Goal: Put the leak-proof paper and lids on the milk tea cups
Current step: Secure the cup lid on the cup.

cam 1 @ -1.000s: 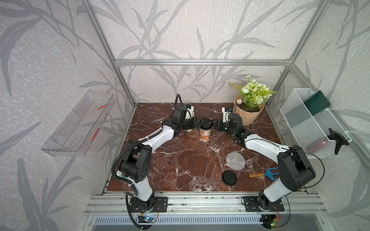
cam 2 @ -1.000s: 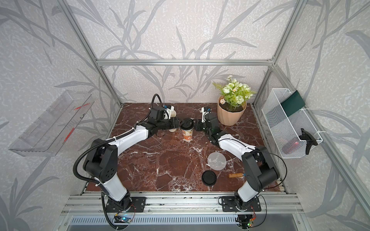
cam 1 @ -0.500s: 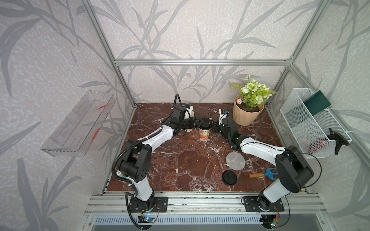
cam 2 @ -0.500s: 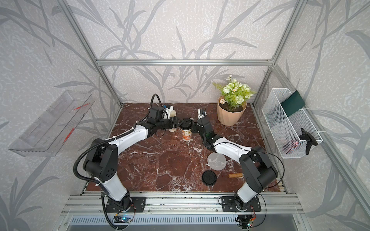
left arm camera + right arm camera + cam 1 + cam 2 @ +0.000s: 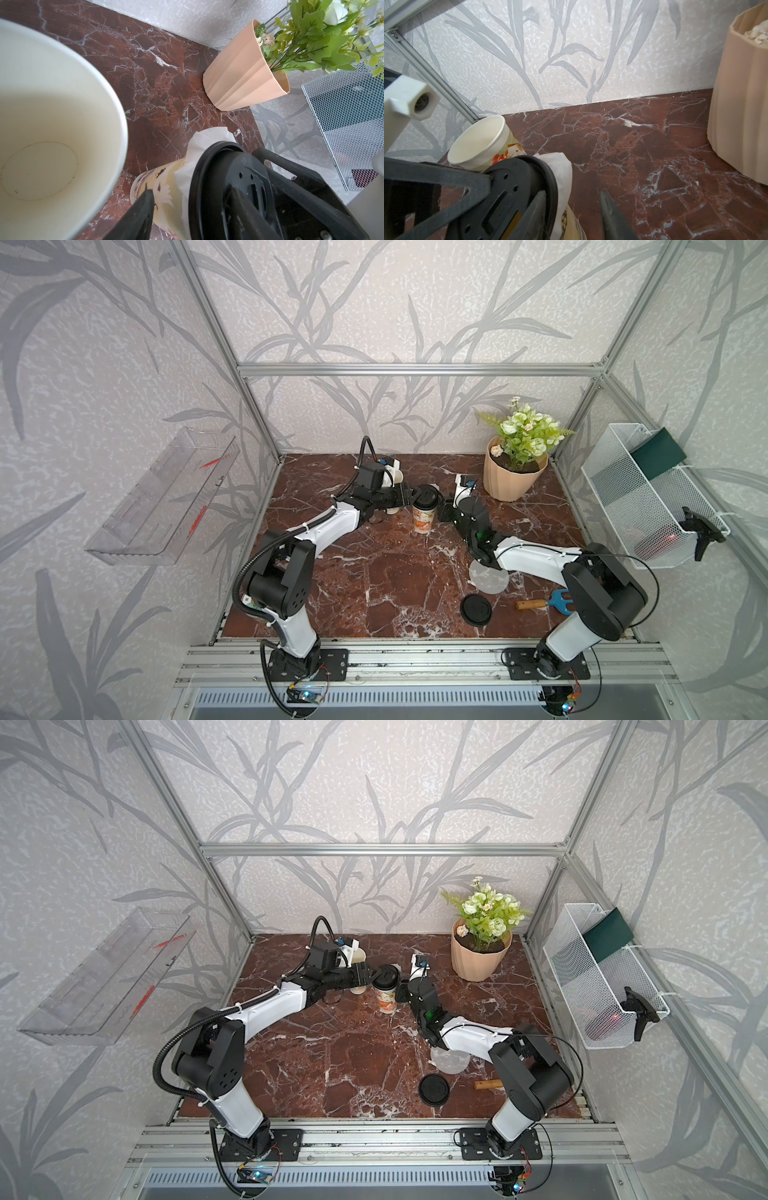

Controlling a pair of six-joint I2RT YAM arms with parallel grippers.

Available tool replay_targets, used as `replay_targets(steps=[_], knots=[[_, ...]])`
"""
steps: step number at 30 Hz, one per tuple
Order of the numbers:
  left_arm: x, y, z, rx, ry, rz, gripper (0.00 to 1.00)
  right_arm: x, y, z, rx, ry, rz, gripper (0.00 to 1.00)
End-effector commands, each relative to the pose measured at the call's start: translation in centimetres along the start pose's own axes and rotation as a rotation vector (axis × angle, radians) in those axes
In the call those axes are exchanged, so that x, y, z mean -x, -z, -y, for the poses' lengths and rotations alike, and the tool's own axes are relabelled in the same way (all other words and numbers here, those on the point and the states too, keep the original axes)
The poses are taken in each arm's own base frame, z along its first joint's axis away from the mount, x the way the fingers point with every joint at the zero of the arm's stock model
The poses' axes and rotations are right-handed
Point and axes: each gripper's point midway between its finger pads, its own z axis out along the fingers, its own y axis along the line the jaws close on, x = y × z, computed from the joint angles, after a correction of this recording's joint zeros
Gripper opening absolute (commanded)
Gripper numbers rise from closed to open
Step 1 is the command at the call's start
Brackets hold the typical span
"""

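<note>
Capped cup point(image 5: 424, 522) stands upright mid-table, toward the back. Its paper point(image 5: 209, 135) is crumpled under the black lid point(image 5: 508, 182), with a white edge sticking out past the rim on one side.

Left gripper point(image 5: 191, 189) is at the lid, one finger across the lid top and the other by the cup wall. Can't tell if it's actually pinching.

Right gripper point(image 5: 572, 192) sits on the opposite side with its jaws spread. One finger is against the lid rim and paper, the other is clear, and bare table point(image 5: 374, 572) shows in the gap.

Open cup point(image 5: 479, 143) stands just beside the capped one, on the left arm's side, mouth uncovered.

Second paper point(image 5: 490, 583) lies flat on the table nearer the front, partly under the right arm. Spare lid point(image 5: 476, 609) is just beside it. A wooden-handled tool point(image 5: 542, 602) lies near the right arm's base.
</note>
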Motion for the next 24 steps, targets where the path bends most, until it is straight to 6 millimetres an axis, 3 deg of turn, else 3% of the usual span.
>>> replay_targets(steps=[1, 8, 14, 18, 24], knots=[[-10.3, -1.2, -7.3, 0.235, 0.113, -0.299, 0.59, -14.3, 3.3, 2.0, -0.006, 0.211, -0.506, 0.44], [-10.0, -1.1, -7.1, 0.235, 0.107, -0.299, 0.59, -6.0, 2.4, -1.5, 0.055, 0.229, -0.391, 0.45], [-9.7, -1.0, -6.8, 0.231, 0.106, -0.300, 0.59, -0.3, 2.6, -2.3, 0.067, 0.221, -0.312, 0.48], [-9.4, -0.8, -6.6, 0.230, 0.099, -0.297, 0.59, 1.6, 2.9, -2.1, 0.069, 0.215, -0.289, 0.49], [-9.5, -0.9, -6.6, 0.225, 0.101, -0.298, 0.59, 1.3, 2.2, -2.1, 0.095, 0.189, -0.303, 0.49]])
